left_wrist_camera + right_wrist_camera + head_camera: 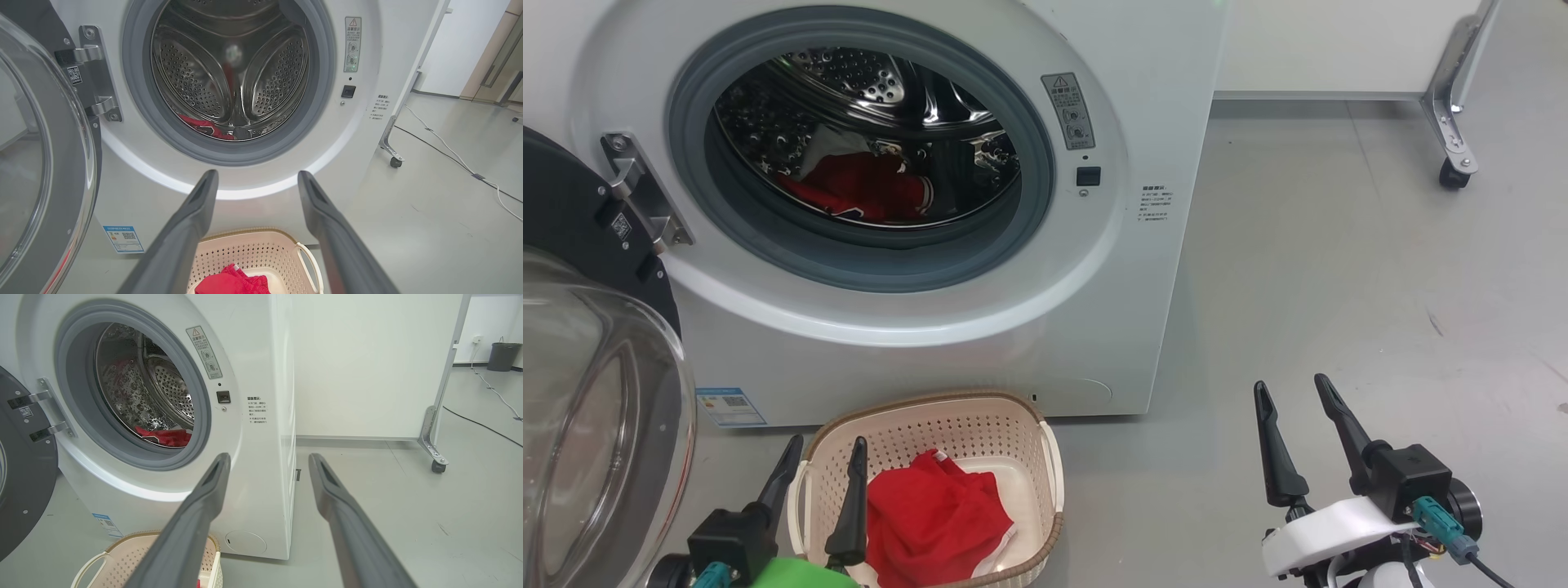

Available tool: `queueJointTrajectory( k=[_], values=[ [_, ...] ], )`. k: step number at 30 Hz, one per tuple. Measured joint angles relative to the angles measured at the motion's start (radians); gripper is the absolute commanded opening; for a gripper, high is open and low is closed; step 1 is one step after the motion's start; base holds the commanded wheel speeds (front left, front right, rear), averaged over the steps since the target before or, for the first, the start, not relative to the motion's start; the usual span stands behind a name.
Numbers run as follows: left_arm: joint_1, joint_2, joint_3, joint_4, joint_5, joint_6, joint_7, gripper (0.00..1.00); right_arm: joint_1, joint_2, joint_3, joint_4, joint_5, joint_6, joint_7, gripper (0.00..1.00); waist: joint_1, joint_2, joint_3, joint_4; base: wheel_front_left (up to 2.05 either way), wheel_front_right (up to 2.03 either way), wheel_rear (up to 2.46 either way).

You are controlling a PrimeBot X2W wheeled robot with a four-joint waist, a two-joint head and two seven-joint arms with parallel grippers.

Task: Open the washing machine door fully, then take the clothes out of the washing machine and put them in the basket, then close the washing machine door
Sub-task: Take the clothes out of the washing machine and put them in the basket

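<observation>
The washing machine (947, 327) is white, with a grey rubber ring and a shiny steel drum full of small holes. Inside it the clothes (866, 188) are bright red with white trim. In front of it the basket (947, 433) is cream, perforated, brown-rimmed. My left gripper (258, 174) has dark grey fingers.

The washing machine door (600, 408) is cut off by the left and bottom edges of the head view. The basket (931, 406) loses its near end at the bottom edge. Inside the drum (849, 73), the clothes (866, 189) are partly hidden behind the grey door seal (866, 261). Print on the warning label (1067, 110) is too small to read.
</observation>
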Motion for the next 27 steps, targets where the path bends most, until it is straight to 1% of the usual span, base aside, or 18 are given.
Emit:
queueJointTrajectory(
  k=[10, 13, 21, 23, 27],
  values=[
    [0.006, 0.000, 0.000, -0.046, 0.000, 0.013, 0.027, 1.00, 0.000, 0.000, 0.000, -0.016, -0.003, 0.001, 0.000, 1.00, 0.0000, 0.0000, 0.014, 0.001, 0.00, 0.00, 0.00],
    [0.006, 0.000, 0.005, -0.057, 0.000, 0.022, 0.035, 1.00, 0.000, 0.000, 0.001, -0.023, -0.004, 0.006, 0.000, 1.00, 0.0000, 0.0000, 0.026, 0.002, 0.00, 0.00, 0.00],
    [-0.007, 0.012, 0.017, -0.077, 0.000, 0.030, 0.062, 1.00, -0.007, 0.000, 0.016, -0.044, -0.025, 0.009, 0.000, 1.00, 0.0000, 0.0000, 0.079, -0.003, 0.00, 0.00, 0.00],
    [-0.025, 0.013, 0.020, -0.085, 0.000, 0.038, 0.070, 1.00, -0.015, 0.000, 0.021, -0.053, -0.031, 0.009, 0.000, 1.00, 0.0000, 0.0000, 0.098, -0.006, 0.00, 0.00, 0.00],
    [-0.069, 0.014, 0.024, -0.088, 0.000, 0.039, 0.079, 1.00, -0.033, 0.000, 0.032, -0.058, -0.040, 0.010, 0.000, 1.00, 0.0000, 0.0000, 0.130, -0.011, 0.00, 0.00, 0.00]
  ],
)
